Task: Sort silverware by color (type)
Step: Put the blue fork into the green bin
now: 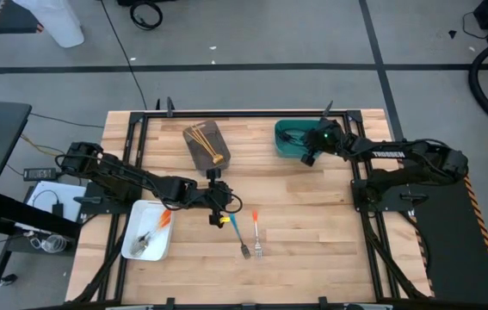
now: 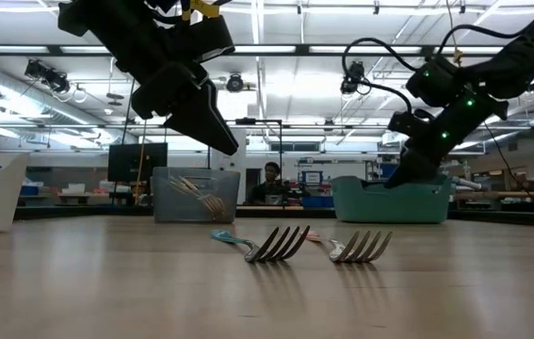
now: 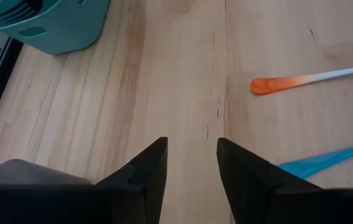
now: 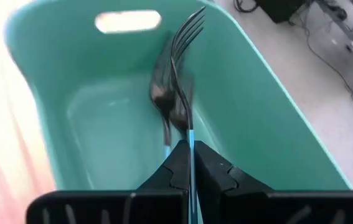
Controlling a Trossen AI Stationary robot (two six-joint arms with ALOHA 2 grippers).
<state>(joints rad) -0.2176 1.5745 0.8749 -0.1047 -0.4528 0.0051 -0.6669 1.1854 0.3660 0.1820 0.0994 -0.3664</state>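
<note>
While the right hand [image 4: 187, 163] grips a blue-handled fork [image 4: 182, 93] over the teal tray [image 1: 288, 142], dropping it in comes next. Left hand [image 3: 192, 168], open and empty, hovers beside two forks [image 1: 250, 234] on the table [image 1: 312, 232]. Gold forks [image 1: 202, 142] fill the grey tray [image 1: 218, 133]; orange ones lie in the white tray [image 1: 133, 250].

The wooden desk [image 3: 182, 74] is showing a smooth, matt grain; the teal tray [image 4: 269, 118] is looking like glossy plastic, fork tines [image 2: 281, 243] gleaming metal.
</note>
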